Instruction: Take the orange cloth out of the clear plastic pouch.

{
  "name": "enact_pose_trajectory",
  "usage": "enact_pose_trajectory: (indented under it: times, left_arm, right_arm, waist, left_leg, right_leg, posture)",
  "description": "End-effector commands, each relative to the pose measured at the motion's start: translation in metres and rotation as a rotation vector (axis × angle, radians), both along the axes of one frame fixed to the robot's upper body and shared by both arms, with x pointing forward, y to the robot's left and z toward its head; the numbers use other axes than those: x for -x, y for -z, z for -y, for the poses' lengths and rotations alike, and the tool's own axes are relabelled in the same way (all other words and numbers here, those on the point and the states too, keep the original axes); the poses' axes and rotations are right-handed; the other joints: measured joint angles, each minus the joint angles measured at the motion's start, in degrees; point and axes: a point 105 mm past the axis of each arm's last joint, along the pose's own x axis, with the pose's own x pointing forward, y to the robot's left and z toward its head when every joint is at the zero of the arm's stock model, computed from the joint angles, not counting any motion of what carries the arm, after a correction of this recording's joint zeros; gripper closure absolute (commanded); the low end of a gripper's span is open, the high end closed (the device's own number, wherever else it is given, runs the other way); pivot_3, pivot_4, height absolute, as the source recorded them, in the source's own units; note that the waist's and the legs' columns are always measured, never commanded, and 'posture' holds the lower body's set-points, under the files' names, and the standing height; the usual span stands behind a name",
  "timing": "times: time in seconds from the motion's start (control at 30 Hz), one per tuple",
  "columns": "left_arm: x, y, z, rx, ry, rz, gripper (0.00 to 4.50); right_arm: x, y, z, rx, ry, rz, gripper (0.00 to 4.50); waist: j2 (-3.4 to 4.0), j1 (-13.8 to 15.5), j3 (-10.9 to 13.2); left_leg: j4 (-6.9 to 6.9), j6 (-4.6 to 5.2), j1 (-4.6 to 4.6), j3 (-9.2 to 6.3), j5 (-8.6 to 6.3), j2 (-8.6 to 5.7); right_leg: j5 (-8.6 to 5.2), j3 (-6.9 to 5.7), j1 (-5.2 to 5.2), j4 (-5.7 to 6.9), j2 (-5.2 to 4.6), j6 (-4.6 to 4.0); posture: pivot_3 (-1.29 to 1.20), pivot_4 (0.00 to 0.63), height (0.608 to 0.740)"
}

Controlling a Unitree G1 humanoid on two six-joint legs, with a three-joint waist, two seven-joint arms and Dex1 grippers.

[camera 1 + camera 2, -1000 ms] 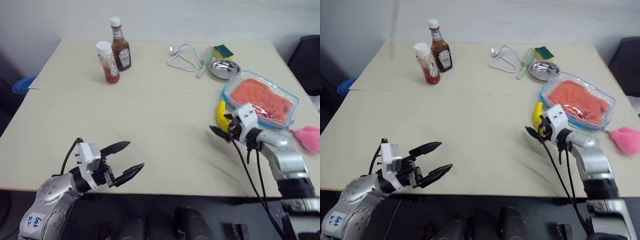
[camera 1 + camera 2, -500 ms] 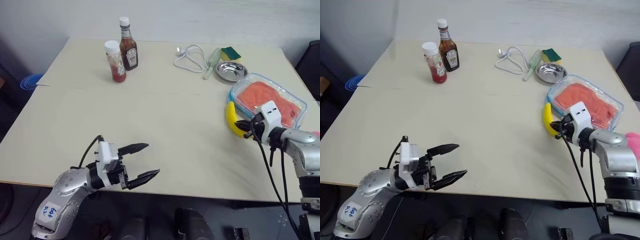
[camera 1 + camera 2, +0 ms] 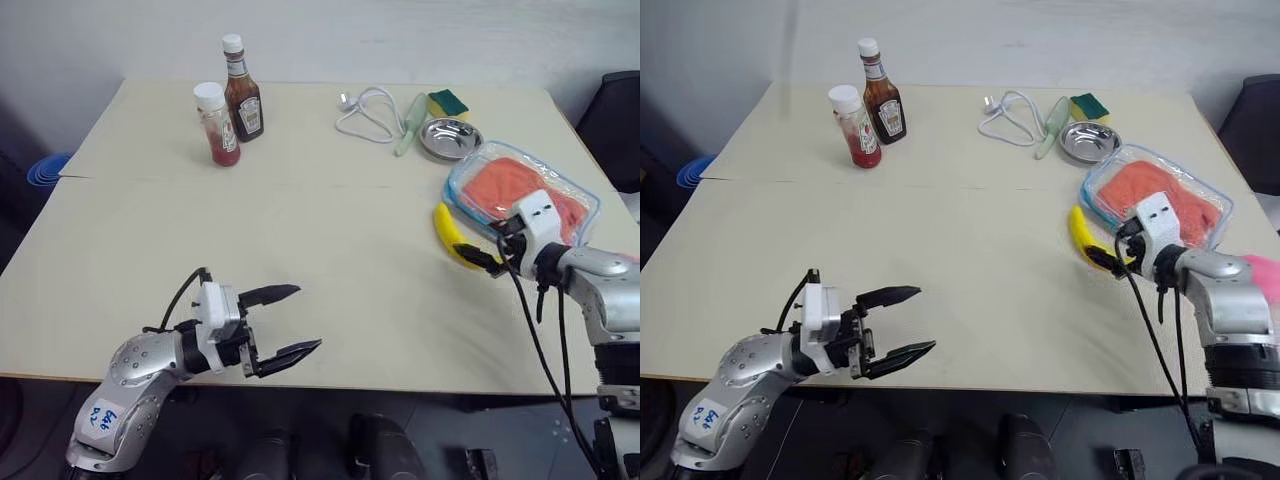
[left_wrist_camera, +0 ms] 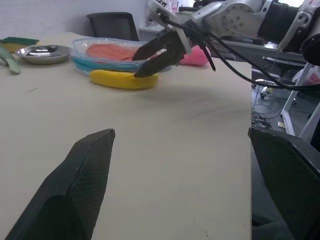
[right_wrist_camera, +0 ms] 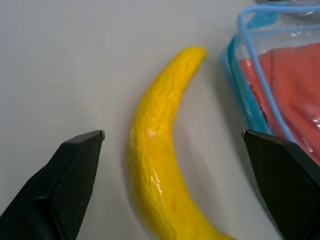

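While the cloth (image 3: 520, 190) is sealed inside the pouch (image 3: 590, 200) at the right edge of the head frames, the nearest thing is the left gripper (image 3: 290, 322), low and left of centre, hanging over the table's (image 3: 330, 240) front edge with its fingers spread wide and nothing between them. It is well apart from everything else, so it can lend no support yet. If the right arm tugs at the pouch alone, I would expect the light bag to slide or lift whole instead of giving up the cloth.

Farther back, at right of centre, the right gripper (image 3: 489, 248) also stands wide and empty, its tips over the near end of a banana (image 3: 447, 232) that lies just beside the pouch's left edge. In its wrist picture the banana sits squarely between the fingers, with the pouch off to one side. The likeliest fault, to my eye, is a close from here that takes the banana, or a push that rolls it against the pouch and shoves the pouch toward the table's right edge. A pink pom-pom (image 3: 1268, 272) lies near that edge and could snag on the arm.

Beyond, toward the upper middle, sit a bowl (image 3: 448, 137), a sponge (image 3: 448, 101), a white cable (image 3: 366, 112) and, at upper left, two bottles (image 3: 230, 98). A pouch dragged backward could knock the bowl; the bottles look safely distant.
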Motion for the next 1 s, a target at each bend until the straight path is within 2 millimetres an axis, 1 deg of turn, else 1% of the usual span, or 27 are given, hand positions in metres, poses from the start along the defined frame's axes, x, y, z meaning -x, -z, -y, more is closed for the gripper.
enact_pose_trajectory:
  times: [0.03,0.07,0.1,0.2,0.27,0.33,0.37,0.4,0.43,0.57,0.63,0.67,0.7,0.77,0.83,0.87,0.9,0.97,1.0]
  left_arm:
    - [0.000,-0.003,0.004,0.005,0.021,0.026,0.00]
    - [0.000,-0.003,0.005,0.005,0.025,0.028,0.00]
    - [0.000,-0.004,0.005,0.005,0.028,0.029,0.00]
    - [-0.001,-0.003,0.007,0.004,0.040,0.032,0.00]
    - [-0.002,-0.003,0.009,0.007,0.047,0.033,0.00]
    - [-0.004,-0.002,0.012,0.013,0.055,0.032,0.00]
    - [-0.004,-0.002,0.013,0.016,0.058,0.031,0.00]
    - [-0.003,-0.001,0.014,0.017,0.060,0.031,0.00]
    - [-0.004,0.001,0.016,0.024,0.064,0.022,0.00]
    - [-0.002,0.008,0.020,0.038,0.087,-0.002,0.00]
    - [-0.003,0.009,0.022,0.051,0.096,-0.011,0.00]
    - [-0.003,0.010,0.023,0.057,0.100,-0.018,0.00]
    - [-0.002,0.010,0.025,0.062,0.109,-0.025,0.00]
    - [-0.001,0.011,0.028,0.068,0.125,-0.032,0.00]
    - [-0.001,0.008,0.031,0.081,0.144,-0.034,0.00]
    - [-0.001,0.006,0.032,0.090,0.160,-0.036,0.00]
    - [-0.001,0.004,0.033,0.096,0.171,-0.038,0.00]
    - [-0.002,-0.003,0.035,0.102,0.184,-0.021,0.00]
    - [-0.003,-0.007,0.036,0.099,0.196,-0.009,0.00]
  right_arm:
    - [-0.002,0.009,-0.006,-0.030,-0.030,-0.084,0.03]
    - [-0.002,0.012,-0.006,-0.035,-0.037,-0.111,0.03]
    - [-0.002,0.013,-0.005,-0.031,-0.040,-0.125,0.21]
    - [-0.004,0.008,0.000,-0.017,-0.040,-0.108,0.95]
    - [-0.001,0.002,0.003,-0.033,-0.048,-0.095,1.70]
    - [0.009,-0.001,0.008,-0.043,-0.060,-0.088,2.42]
    - [0.013,-0.003,0.010,-0.048,-0.067,-0.085,2.69]
    - [0.017,-0.004,0.012,-0.057,-0.069,-0.083,3.10]
    - [0.029,-0.009,0.018,-0.077,-0.076,-0.075,3.41]
    - [0.074,-0.031,0.030,-0.153,-0.110,0.002,3.45]
    - [0.100,-0.048,0.037,-0.225,-0.108,0.076,3.45]
    - [0.110,-0.056,0.046,-0.254,-0.055,0.120,3.45]
    - [0.121,-0.062,0.066,-0.252,0.044,0.175,3.45]
    - [0.138,-0.068,0.093,-0.235,0.183,0.243,3.45]
    - [0.152,-0.066,0.137,-0.163,0.416,0.329,3.45]
    - [0.159,-0.056,0.159,-0.119,0.541,0.312,3.45]
    - [0.164,-0.049,0.173,-0.088,0.616,0.294,3.45]
    - [0.171,-0.025,0.197,-0.017,0.749,0.186,3.45]
    - [0.171,-0.014,0.207,-0.020,0.800,0.139,3.45]
  waist:
    - [0.01,0.00,0.01]
    - [0.02,0.01,0.01]
    - [0.03,0.08,0.01]
    - [0.02,0.08,0.02]
    - [0.03,0.12,0.02]
    - [0.03,0.32,0.02]
    - [0.03,0.41,0.02]
    - [0.04,0.45,0.02]
    - [0.04,0.46,0.02]
    - [0.17,1.61,0.03]
    - [0.19,1.78,0.03]
    - [0.20,1.76,0.03]
    - [0.20,1.78,0.03]
    - [0.20,1.73,0.03]
    - [0.19,1.71,0.03]
    - [0.19,1.66,0.03]
    - [0.19,1.63,0.02]
    - [0.20,1.53,0.02]
    - [0.22,1.39,0.01]
  left_leg:
    - [0.00,0.00,-0.01,0.00,0.00,-0.01]
    - [0.00,0.01,-0.02,0.00,0.01,0.00]
    - [0.00,0.01,-0.03,0.00,0.01,0.00]
    - [0.00,0.03,-0.07,-0.02,0.02,-0.01]
    - [0.00,0.03,-0.08,-0.03,0.02,-0.01]
    - [0.00,0.03,-0.11,-0.05,0.02,-0.01]
    - [0.01,0.03,-0.14,-0.08,0.02,-0.01]
    - [0.01,0.03,-0.19,-0.14,0.02,-0.01]
    - [0.02,0.03,-0.24,-0.16,0.02,-0.01]
    - [0.03,0.05,-0.45,-0.37,0.02,-0.01]
    - [0.04,0.05,-0.45,-0.40,0.02,-0.02]
    - [0.04,0.04,-0.45,-0.43,0.03,-0.02]
    - [0.05,0.05,-0.44,-0.44,0.03,-0.02]
    - [0.05,0.05,-0.40,-0.47,0.03,-0.03]
    - [0.04,0.05,-0.40,-0.48,0.03,-0.04]
    - [0.05,0.05,-0.39,-0.48,0.03,-0.04]
    - [0.04,0.05,-0.39,-0.46,0.03,-0.06]
    - [0.04,0.05,-0.38,-0.43,0.05,-0.08]
    - [0.04,0.05,-0.37,-0.40,0.06,-0.08]
  right_leg:
    - [0.00,0.00,0.00,0.00,0.00,0.00]
    - [0.00,0.00,-0.01,0.01,0.00,0.00]
    - [0.00,0.00,-0.02,0.01,0.00,0.00]
    - [0.00,-0.02,-0.02,0.02,-0.01,0.00]
    - [0.00,-0.03,-0.02,0.02,-0.01,0.00]
    - [0.00,-0.05,-0.03,0.03,-0.01,0.00]
    - [0.01,-0.08,-0.03,0.03,-0.01,0.01]
    - [0.01,-0.14,-0.03,0.02,-0.01,0.02]
    - [0.02,-0.17,-0.03,0.01,-0.01,0.03]
    - [0.03,-0.45,-0.08,-0.06,-0.02,0.05]
    - [0.03,-0.48,-0.05,-0.07,-0.02,0.05]
    - [0.03,-0.49,-0.03,-0.07,-0.02,0.05]
    - [0.04,-0.49,0.00,-0.08,-0.02,0.07]
    - [0.04,-0.49,0.08,-0.11,-0.02,0.08]
    - [0.05,-0.48,0.09,-0.24,-0.03,0.08]
    - [0.05,-0.48,0.09,-0.37,-0.02,0.08]
    - [0.05,-0.46,0.09,-0.38,-0.03,0.09]
    - [0.05,-0.44,0.09,-0.36,-0.03,0.09]
    - [0.05,-0.42,0.08,-0.33,-0.03,0.09]
  posture:
    - [0.00,0.150,0.740]
    - [0.00,0.150,0.740]
    - [0.00,0.150,0.740]
    - [0.00,0.150,0.740]
    - [0.00,0.150,0.740]
    - [0.00,0.150,0.740]
    - [0.00,0.150,0.740]
    - [0.00,0.150,0.740]
    - [0.00,0.150,0.740]
    - [0.00,0.150,0.740]
    - [0.00,0.150,0.740]
    - [0.00,0.150,0.740]
    - [0.00,0.150,0.740]
    - [0.00,0.150,0.740]
    - [0.00,0.150,0.740]
    - [0.00,0.150,0.740]
    - [0.00,0.150,0.740]
    - [0.00,0.150,0.740]
    - [0.00,0.150,0.740]
